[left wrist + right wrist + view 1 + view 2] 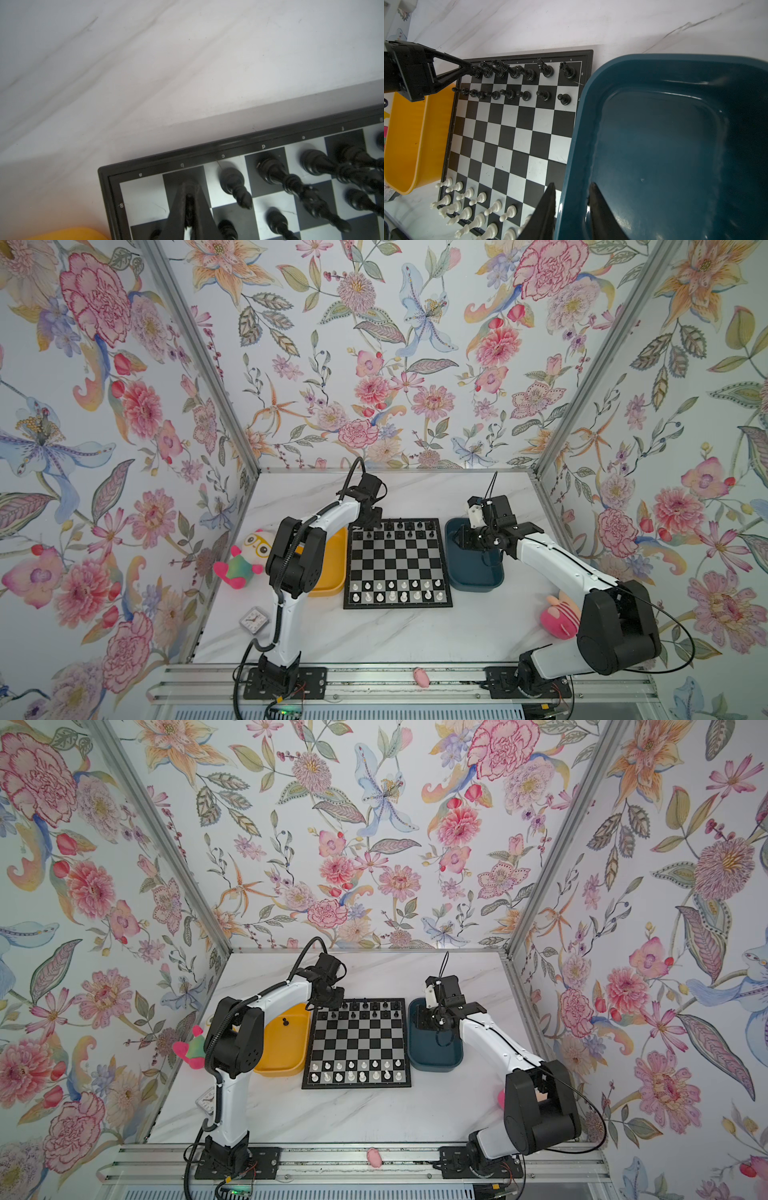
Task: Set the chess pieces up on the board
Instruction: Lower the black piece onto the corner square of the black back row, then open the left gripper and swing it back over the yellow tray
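- The left pincer (189,193) is gripping a black chess piece (189,204), jaws nearly closed, on a dark square beside the far left corner of the board (397,562).
- The right pincer (573,207) is hanging part open and holding nothing, one finger over the dark blue tray (675,145), one over the board's edge.
- The board is lying on the worktop (415,635) between that tray and the yellow tray (286,1052).
- Black pieces (409,534) are standing along its two far rows, white pieces (392,591) along its two near rows.
- Another black piece (285,1021) is sitting in the yellow tray.
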### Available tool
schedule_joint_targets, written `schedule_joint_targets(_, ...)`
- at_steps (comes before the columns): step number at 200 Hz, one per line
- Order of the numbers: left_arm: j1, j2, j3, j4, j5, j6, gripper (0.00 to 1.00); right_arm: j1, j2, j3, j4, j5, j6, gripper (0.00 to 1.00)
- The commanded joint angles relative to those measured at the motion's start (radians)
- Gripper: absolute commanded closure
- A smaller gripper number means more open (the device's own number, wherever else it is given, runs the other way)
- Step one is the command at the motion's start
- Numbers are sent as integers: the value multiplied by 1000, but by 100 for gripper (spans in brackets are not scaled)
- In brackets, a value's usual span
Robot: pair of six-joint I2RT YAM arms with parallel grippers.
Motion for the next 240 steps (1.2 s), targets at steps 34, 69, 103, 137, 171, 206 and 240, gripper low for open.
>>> schedule_joint_targets(34, -11, 16, 31, -31, 0, 15, 77, -8, 11, -7, 8, -11, 5, 70)
schedule_joint_targets(69, -11, 13, 31, -31, -2, 16, 74, -9, 9, -8, 7, -10, 6, 70)
schedule_joint_targets(103, -11, 2, 31, -29, -8, 13, 74, -8, 8, -8, 7, -9, 6, 70)
schedule_joint_targets(137, -11, -10, 70, -54, -23, 26, 73, -7, 3, -8, 7, -8, 7, 70)
schedule_joint_targets(171, -11, -47, 92, -61, -30, 33, 73, -8, -9, -8, 6, -8, 10, 70)
schedule_joint_targets(206, -11, -117, 88, -63, -57, 34, 73, -6, -17, -4, 5, -9, 13, 71)
schedule_joint_targets(240, -9, -237, 25, -51, -119, 41, 73, 4, -25, -2, 8, -13, 13, 71)
